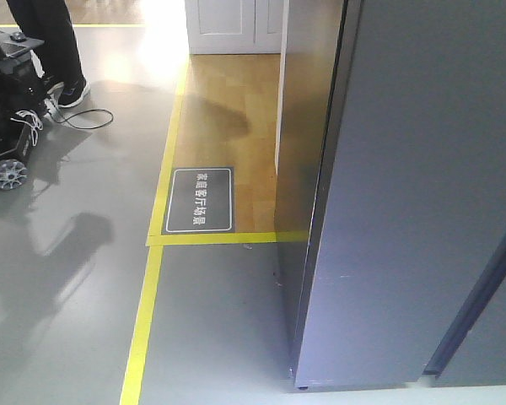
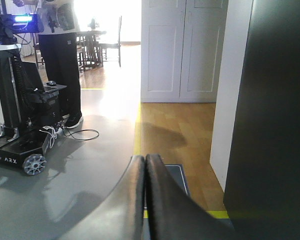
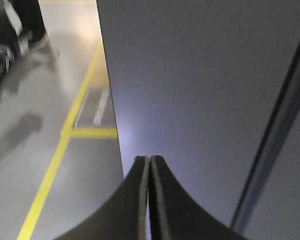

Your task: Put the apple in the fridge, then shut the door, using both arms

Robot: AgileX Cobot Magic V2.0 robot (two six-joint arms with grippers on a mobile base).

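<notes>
The fridge (image 1: 422, 194) stands shut, its flat dark grey door (image 3: 200, 75) smooth and matte, filling the front view's right; the apple appears nowhere; the left hand (image 2: 144, 165) and right hand (image 3: 149, 165) both show black curved fingers pressed together, empty; the front view and the left wrist view show white panelled doors (image 2: 182, 50) and a wheeled black cart (image 2: 20, 125).

In front of me the fridge (image 1: 422, 194) stands dark grey with its door (image 1: 438, 169) shut. Yellow tape (image 1: 148, 312) lines the grey floor beside a floor sign (image 1: 201, 200). A wheeled cart (image 1: 8, 101) sits far left.
</notes>
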